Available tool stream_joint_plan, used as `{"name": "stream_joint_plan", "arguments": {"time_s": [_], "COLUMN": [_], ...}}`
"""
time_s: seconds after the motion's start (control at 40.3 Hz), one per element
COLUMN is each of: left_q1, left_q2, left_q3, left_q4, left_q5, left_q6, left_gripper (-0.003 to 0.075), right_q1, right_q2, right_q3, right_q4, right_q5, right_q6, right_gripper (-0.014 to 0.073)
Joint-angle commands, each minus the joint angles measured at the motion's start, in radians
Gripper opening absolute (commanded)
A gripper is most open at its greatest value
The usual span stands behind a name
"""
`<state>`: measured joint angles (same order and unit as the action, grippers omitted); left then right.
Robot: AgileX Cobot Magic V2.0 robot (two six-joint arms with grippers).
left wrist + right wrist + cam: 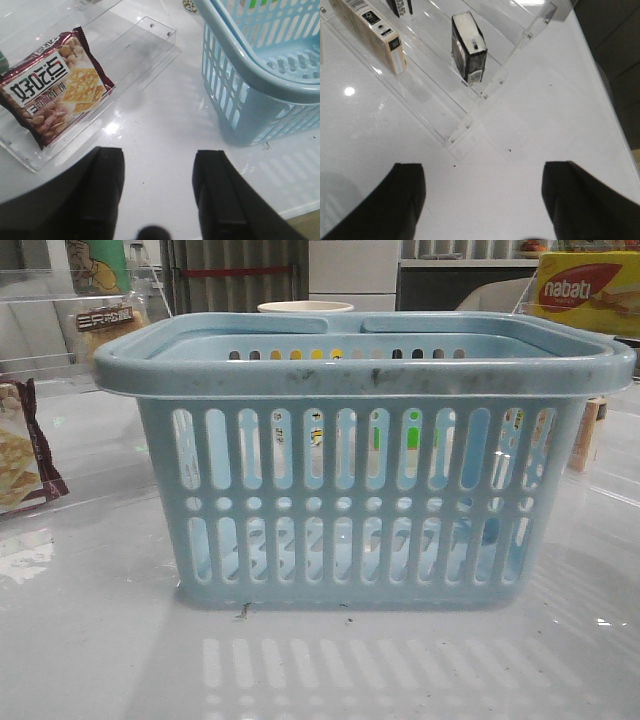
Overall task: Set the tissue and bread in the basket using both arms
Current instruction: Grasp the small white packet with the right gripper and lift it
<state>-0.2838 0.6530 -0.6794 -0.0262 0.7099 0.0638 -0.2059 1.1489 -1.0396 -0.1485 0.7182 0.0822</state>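
White glossy table [90, 640]: basket [360, 490] at centre; clear acrylic tray [135, 45] beside it.

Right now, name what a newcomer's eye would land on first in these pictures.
The pale blue basket fills the middle of the front view on the glossy white table. The maroon-edged cracker bag lies in a clear tray ahead of the open left gripper. A small dark pack stands in another clear tray ahead of the open right gripper.

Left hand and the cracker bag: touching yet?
Apart. The left wrist view shows bare white table between the open left hand and the cracker bag, which lies in its clear tray, well beyond the fingertips.
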Motion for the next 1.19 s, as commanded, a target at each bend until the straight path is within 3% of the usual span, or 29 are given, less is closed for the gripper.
{"name": "stream_joint_plan", "arguments": {"time_s": [0.0,0.546,1.068,1.167], "left_q1": [-0.010,-0.010,-0.010,-0.010], "left_q2": [0.006,0.006,0.006,0.006], "left_q3": [-0.031,-0.031,-0.031,-0.031], "left_q4": [-0.004,-0.004,-0.004,-0.004], "left_q5": [-0.079,-0.079,-0.079,-0.079], "left_q6": [-0.007,-0.007,-0.007,-0.007], "left_gripper": [0.0347,0.0188,0.0090,0.0090], "right_q1": [-0.010,-0.010,-0.010,-0.010], "right_q2": [0.082,0.500,0.617,0.624], "right_q3": [-0.100,-0.414,-0.450,-0.450], "right_q4": [-0.004,-0.005,-0.004,-0.004], "right_q5": [-0.065,-0.067,-0.139,-0.143], "right_q6": [-0.003,-0.067,-0.067,-0.067], "right_gripper": [0.0590,0.0590,0.0590,0.0544]}}
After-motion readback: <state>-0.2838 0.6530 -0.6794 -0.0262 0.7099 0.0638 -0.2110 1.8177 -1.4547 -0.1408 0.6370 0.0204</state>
